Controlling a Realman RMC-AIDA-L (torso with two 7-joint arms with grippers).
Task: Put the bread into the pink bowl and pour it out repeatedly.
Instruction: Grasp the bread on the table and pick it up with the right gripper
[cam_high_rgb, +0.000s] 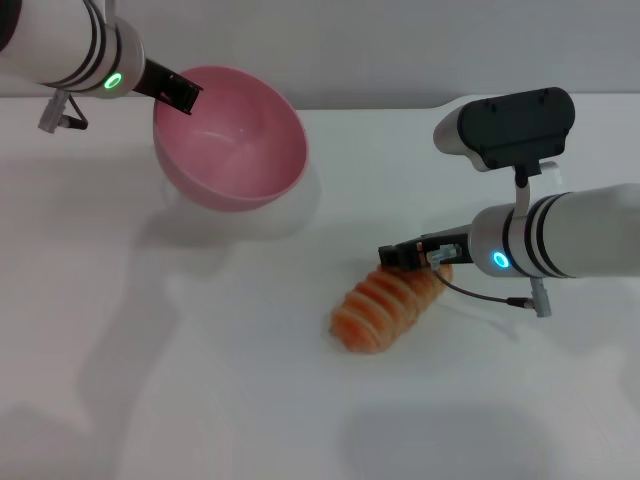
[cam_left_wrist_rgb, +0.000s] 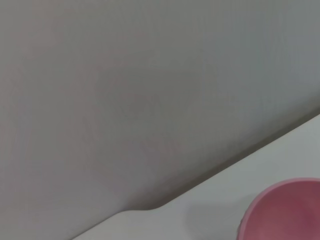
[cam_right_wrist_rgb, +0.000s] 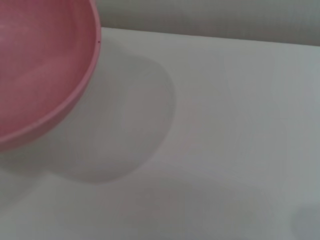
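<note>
The pink bowl (cam_high_rgb: 235, 140) hangs tilted above the white table (cam_high_rgb: 130, 340) at the back left, its empty inside facing forward and its shadow below it. My left gripper (cam_high_rgb: 180, 92) is shut on its far-left rim. Part of the bowl also shows in the left wrist view (cam_left_wrist_rgb: 287, 212) and the right wrist view (cam_right_wrist_rgb: 40, 65). The bread (cam_high_rgb: 385, 305), orange with pale ridges, lies on the table right of centre. My right gripper (cam_high_rgb: 400, 256) rests at the bread's far right end, touching or just above it.
The table's back edge (cam_high_rgb: 380, 103) runs along a grey wall. A dark camera housing (cam_high_rgb: 515, 125) sits above the right forearm. Bare table surface lies in front of the bread and to its left.
</note>
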